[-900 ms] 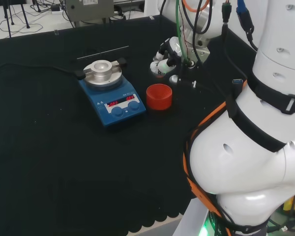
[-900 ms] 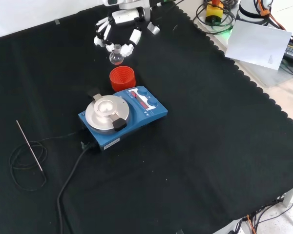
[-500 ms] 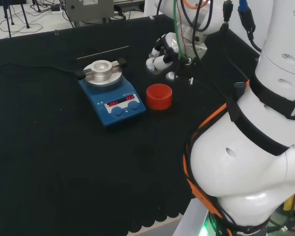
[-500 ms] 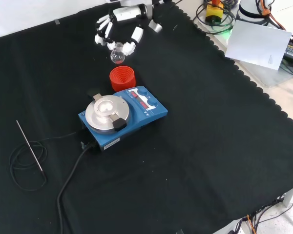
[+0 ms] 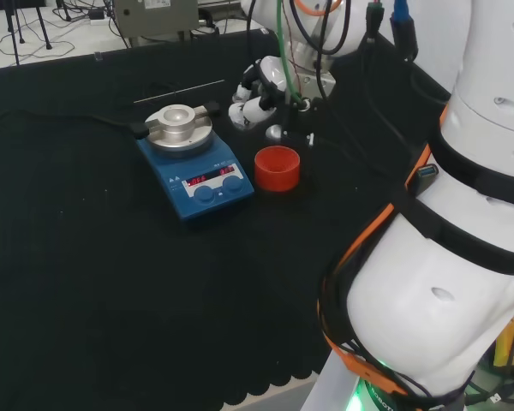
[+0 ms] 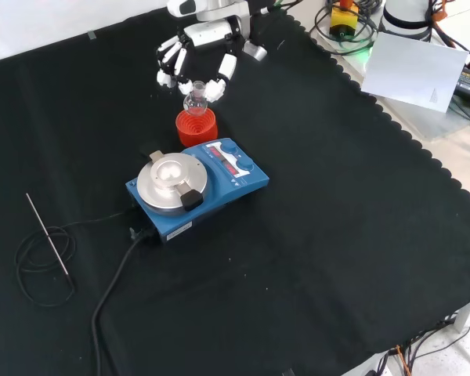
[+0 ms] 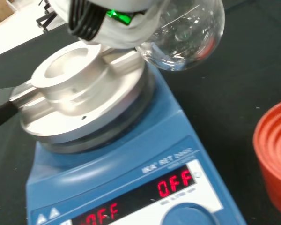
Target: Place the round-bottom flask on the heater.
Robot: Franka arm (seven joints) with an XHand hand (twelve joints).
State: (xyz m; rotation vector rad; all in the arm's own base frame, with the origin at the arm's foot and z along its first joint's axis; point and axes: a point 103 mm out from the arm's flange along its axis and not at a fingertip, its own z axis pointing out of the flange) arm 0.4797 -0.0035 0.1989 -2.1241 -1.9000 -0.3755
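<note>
Flask (image 6: 193,98) clamped in my curled hand (image 6: 194,55), aloft; since earlier I have carried it leftward in head view, now above the red stand (image 6: 197,126), just right of the heater (image 6: 194,184).

Your worktop and its surroundings
Black cloth (image 6: 337,235) with a scalloped edge covers your worktop; a white sheet (image 6: 417,69) lies past its right edge.

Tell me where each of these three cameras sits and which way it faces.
Head view: behind and above the arm's base, over white links toward the heater.
Front view: opposite, looking down; the robot hand enters from the top.
Wrist view: past the palm at the flask.
All share the heater and red ring.
</note>
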